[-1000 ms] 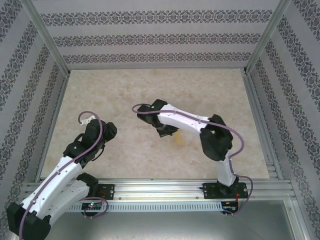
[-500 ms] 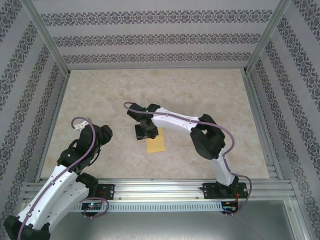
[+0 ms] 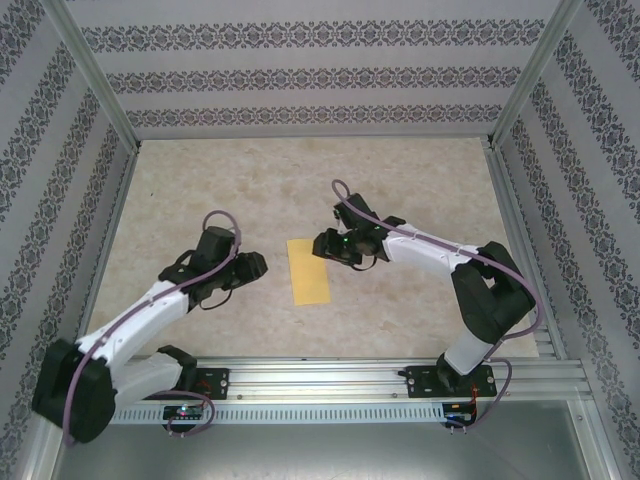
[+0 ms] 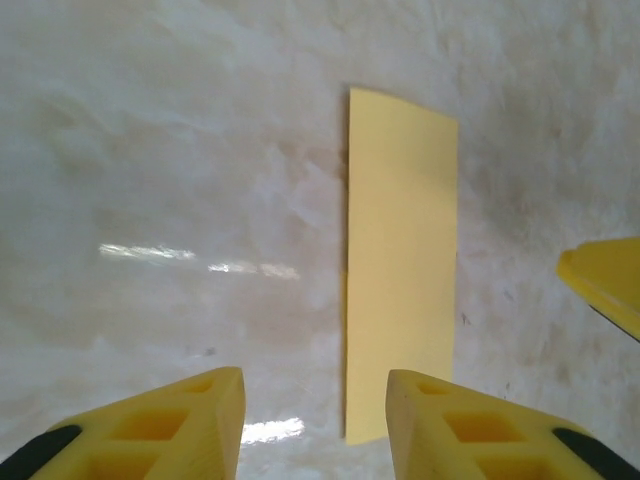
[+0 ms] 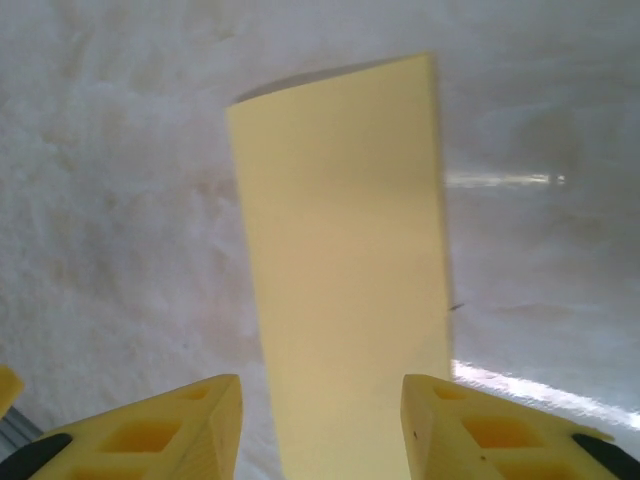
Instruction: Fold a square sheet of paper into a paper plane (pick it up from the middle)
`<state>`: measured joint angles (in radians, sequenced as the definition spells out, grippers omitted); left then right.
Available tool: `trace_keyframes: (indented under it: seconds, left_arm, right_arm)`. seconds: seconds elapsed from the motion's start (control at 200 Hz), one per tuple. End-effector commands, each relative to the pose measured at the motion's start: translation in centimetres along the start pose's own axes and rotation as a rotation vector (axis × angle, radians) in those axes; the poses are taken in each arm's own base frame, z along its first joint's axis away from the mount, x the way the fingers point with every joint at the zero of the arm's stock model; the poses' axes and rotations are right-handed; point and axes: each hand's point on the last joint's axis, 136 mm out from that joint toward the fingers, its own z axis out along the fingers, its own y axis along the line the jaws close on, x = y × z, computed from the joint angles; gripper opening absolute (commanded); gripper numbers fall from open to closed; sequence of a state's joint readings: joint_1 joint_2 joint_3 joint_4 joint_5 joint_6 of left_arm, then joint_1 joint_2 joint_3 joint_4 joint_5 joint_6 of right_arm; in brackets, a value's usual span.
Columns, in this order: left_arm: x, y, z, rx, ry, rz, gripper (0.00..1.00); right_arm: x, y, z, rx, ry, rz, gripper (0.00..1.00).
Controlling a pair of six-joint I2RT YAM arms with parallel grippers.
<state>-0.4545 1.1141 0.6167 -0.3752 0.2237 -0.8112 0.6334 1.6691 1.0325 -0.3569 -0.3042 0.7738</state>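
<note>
Paper [image 3: 309, 270]: 1 yellow strip, flat at table [image 3: 200, 180] centre.
Left gripper [image 3: 257, 268]: low, left of strip.
Right gripper [image 3: 321, 245]: low, at strip's far-right corner.
Jaws: 2 pairs, parted, empty.

Square sheet of paper [image 3: 309, 271], yellow, folded into narrow strip, flat on table

Paper: the square sheet of paper [image 4: 402, 265], seen as a narrow yellow strip, lies on the table, running away from the camera.
Table: pale marbled top [image 4: 150, 150] with streaks of glare.
Left gripper [image 4: 315, 420]: yellow fingers [image 4: 190, 420] apart, gripping nothing; the strip's near end is just beside the right-hand finger.
Right edge: the right gripper's fingertip [image 4: 603, 280], apart from the strip.
</note>
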Motion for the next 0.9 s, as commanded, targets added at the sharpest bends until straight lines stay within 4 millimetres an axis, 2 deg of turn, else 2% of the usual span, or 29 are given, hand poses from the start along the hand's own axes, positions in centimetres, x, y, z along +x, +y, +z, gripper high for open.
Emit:
trace_keyframes:
  seconds: [0.0,0.085,0.2,0.425,0.575,0.899]
  left_arm:
    - [0.0,-4.8,1.5,0.136,0.07,0.088,0.4]
    - [0.3,-4.9,3.4,0.094,0.111,0.096,0.41]
    - [-0.3,-4.9,5.7,0.058,0.133,0.085,0.45]
    - [-1.4,-4.6,9.1,-0.01,0.16,0.091,0.45]
    - [-1.6,-3.9,10.5,-0.054,0.175,0.094,0.45]
    - [-1.3,-4.3,12.5,-0.019,0.205,0.07,0.46]
  right_arm:
    - [-1.0,0.9,0.2,-0.099,-0.034,0.004,0.44]
    - [-0.7,0.6,1.0,-0.103,-0.007,-0.005,0.42]
    - [-0.3,0.0,1.9,-0.087,0.011,0.002,0.4]
    - [1.2,-1.0,2.5,-0.052,0.024,0.004,0.4]
    - [1.8,-1.4,2.6,-0.058,0.016,0.019,0.4]
    - [2.9,-1.9,2.5,-0.075,-0.012,0.035,0.41]
